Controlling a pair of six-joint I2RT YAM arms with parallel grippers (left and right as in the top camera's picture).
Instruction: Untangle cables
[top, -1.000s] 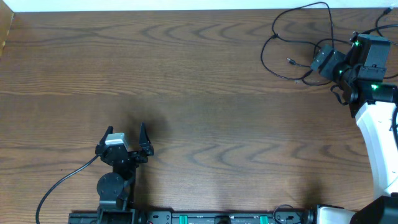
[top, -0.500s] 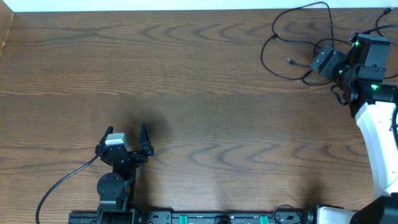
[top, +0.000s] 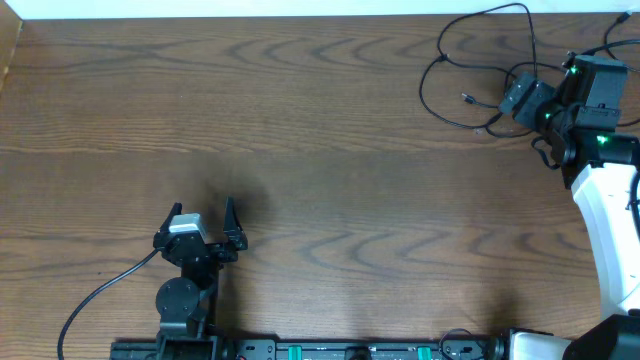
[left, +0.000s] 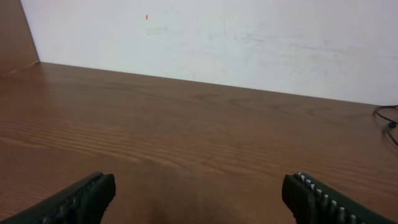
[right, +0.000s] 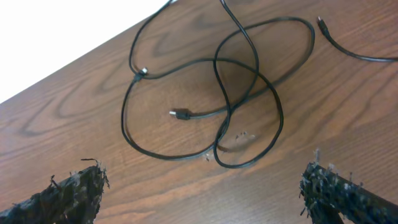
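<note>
Nothing is shifting over the last second. The right gripper (right: 202, 174) is hanging wide open and empty, the tangled black cables (right: 229, 111) lying just ahead of it. The left gripper (left: 199, 190) is idling open and empty, well apart. Untangling isn't progressing.

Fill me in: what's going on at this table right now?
The right gripper hangs open just above a tangle of thin black cables in the far right corner of the table, with nothing gripped yet. The cables lie looped and crossed over each other, and one small plug shows inside the loops. The left gripper is also open and empty, held well above the table at the near left, away from the cables.
</note>
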